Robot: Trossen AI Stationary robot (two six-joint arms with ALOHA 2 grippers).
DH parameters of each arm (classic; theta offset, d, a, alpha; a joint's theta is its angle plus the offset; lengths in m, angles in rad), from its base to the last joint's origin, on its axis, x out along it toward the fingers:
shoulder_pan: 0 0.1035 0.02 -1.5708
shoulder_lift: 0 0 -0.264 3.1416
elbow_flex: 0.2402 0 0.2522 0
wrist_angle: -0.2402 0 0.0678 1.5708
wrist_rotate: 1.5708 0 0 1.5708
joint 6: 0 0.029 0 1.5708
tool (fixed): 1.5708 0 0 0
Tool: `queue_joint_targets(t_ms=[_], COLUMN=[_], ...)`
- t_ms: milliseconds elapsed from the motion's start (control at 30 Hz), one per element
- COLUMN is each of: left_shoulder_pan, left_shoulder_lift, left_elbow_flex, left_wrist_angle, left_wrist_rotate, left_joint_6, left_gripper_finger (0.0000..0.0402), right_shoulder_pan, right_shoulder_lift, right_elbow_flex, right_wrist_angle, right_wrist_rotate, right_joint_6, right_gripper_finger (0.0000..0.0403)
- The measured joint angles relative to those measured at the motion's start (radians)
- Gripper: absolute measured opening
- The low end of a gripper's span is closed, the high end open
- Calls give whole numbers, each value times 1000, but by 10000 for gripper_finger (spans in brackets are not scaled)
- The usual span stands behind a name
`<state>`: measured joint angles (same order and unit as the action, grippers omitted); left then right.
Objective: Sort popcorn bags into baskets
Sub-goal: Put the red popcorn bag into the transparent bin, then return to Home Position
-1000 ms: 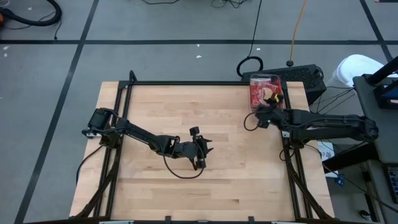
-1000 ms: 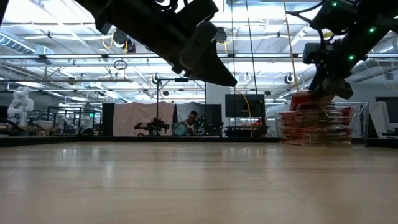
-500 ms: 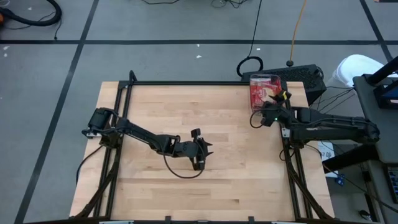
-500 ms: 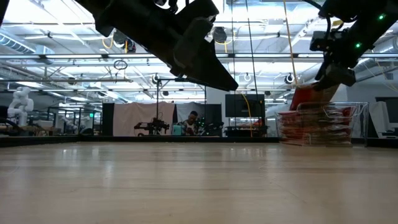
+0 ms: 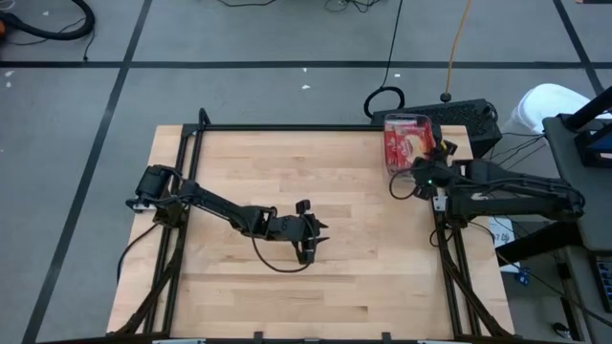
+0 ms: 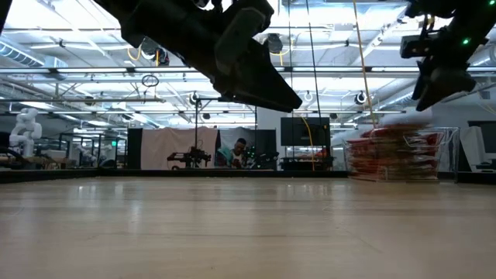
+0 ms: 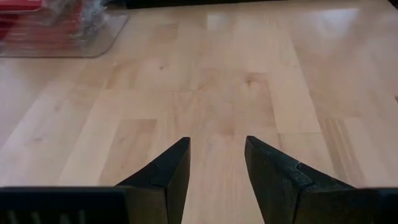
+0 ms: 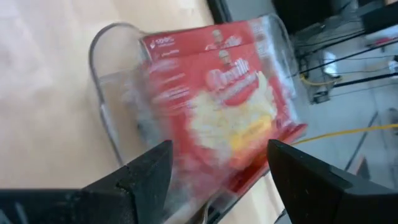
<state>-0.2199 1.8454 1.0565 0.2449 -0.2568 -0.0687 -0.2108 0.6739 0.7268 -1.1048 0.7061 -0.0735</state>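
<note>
Clear basket [image 5: 407, 140] at the tabletop's [image 5: 287, 182] far right corner, filled with a stack of red bags [image 5: 404, 143]; top bag [image 8: 230, 106] face up, yellow-cream oval showing, lying at a slight slant on the pile. In the low view, red stack [image 6: 387, 153] reaching about to the basket's rim [image 6: 403, 155].

Right gripper [image 5: 423, 164] just beside the basket's near edge, above the stack's height, jaws released and spread wide, nothing between them; in the right wrist view both dark fingers [image 8: 146, 174] framing the top bag from a little way off, apart from it.

Left gripper [image 5: 312, 236] near the tabletop's middle, well apart from the basket, hanging above bare wood. Jaws part-way apart and grasping nothing, wood visible between the fingers [image 7: 165, 174]. Basket corner [image 7: 93, 37] far off in the left wrist view.
</note>
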Motion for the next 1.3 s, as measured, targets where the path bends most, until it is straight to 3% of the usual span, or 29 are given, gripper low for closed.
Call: queue_joint_targets(t_ms=[200,367,467,667,767,900,1000,1300], left_shoulder_pan=[0,0,2,14,14,7,-11,-39], left_shoulder_lift=[0,0,-26,-206,-344,-524,-624,-717], left_elbow_flex=[0,0,0,-34,-117,-279,-398,-572], left_wrist_angle=[-1,-1,-35,-116,-112,-3,104,245], left_wrist_rotate=[6,6,-8,-97,-168,-215,-216,-242], left_joint_6=[-20,-22,-17,7,11,-12,-32,-46], left_gripper_finger=[159,159,159,158,158,153,134,79], right_shoulder_pan=[0,1,2,24,61,101,120,184], right_shoulder_lift=[-1,-7,-6,28,63,99,114,95], right_elbow_flex=[77,142,156,90,38,-13,-35,-15], right_wrist_angle=[-157,-99,100,680,916,1088,1095,630], right_wrist_rotate=[-87,-110,-196,-565,-633,-627,-611,-230], right_joint_6=[61,111,145,76,23,-22,-12,222], right_gripper_finger=[254,254,254,239,214,165,122,9])
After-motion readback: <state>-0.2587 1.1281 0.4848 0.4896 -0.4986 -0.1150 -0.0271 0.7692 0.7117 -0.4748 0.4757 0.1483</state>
